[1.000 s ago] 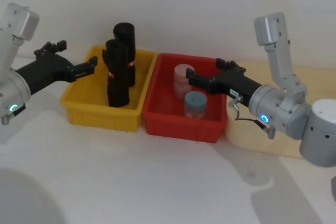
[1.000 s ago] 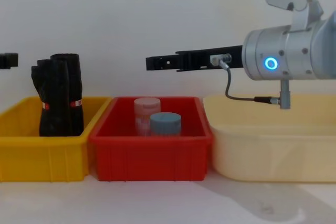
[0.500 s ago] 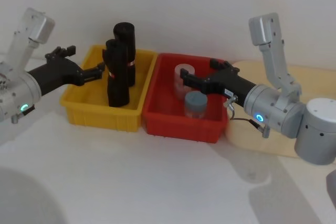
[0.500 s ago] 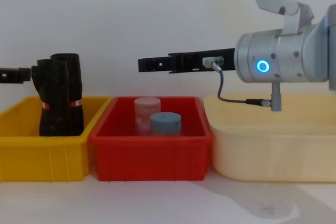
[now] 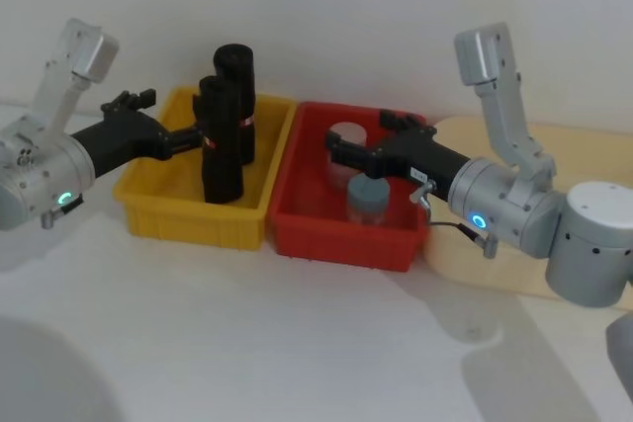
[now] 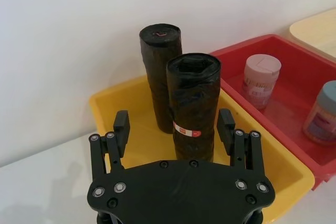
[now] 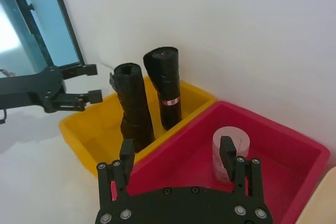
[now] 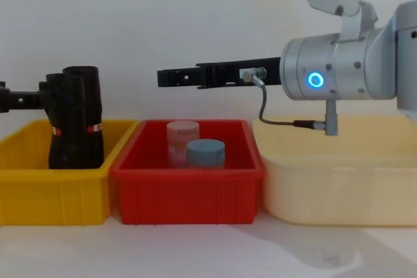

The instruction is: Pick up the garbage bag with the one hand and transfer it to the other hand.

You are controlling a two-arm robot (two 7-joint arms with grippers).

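Head view puts the garbage bag [image 5: 222, 140] upright in the yellow bin [image 5: 188, 219] at left; my left claw [image 6: 174, 121] gapes wide just beside it (gripping nothing), right claw [image 7: 177, 150] spread empty over the red bin [image 5: 341, 244].

Plain white wall [image 5: 346, 7]; white tabletop [image 5: 297, 343]; dark-framed window [image 7: 31, 24].

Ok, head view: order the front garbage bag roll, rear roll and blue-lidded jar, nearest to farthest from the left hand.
1. front garbage bag roll, beside the left hand.
2. rear roll, just behind.
3. blue-lidded jar, red bin.
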